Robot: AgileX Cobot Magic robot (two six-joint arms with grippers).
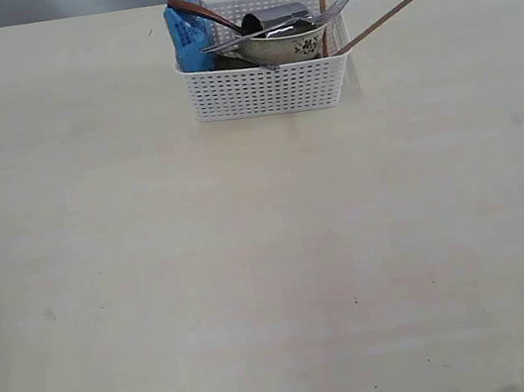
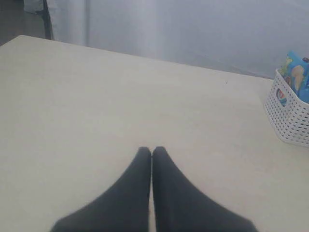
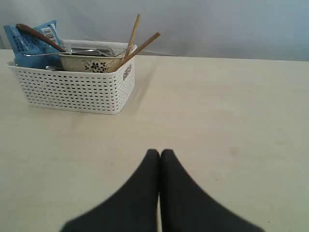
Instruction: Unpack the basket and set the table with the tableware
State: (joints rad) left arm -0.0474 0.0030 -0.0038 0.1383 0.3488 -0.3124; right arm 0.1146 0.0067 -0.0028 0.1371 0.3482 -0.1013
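The left pincer (image 2: 152,151) is closed and empty above the surface (image 1: 257,287). The basket (image 1: 264,90) sits far centre, tableware (image 1: 285,23) piled inside. Loose chopsticks (image 1: 379,23) overhang its right rim and could spill if the bowl (image 1: 295,46) lifts first. The right pincer (image 3: 160,152) is closed too.

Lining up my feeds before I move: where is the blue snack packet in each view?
Exterior view: blue snack packet stands upright at the left end of the basket.
Left wrist view: packet pokes above the basket rim, partly cut off by the frame.
Right wrist view: packet at the basket end away from the chopsticks.
Shared landmark: the white basket.
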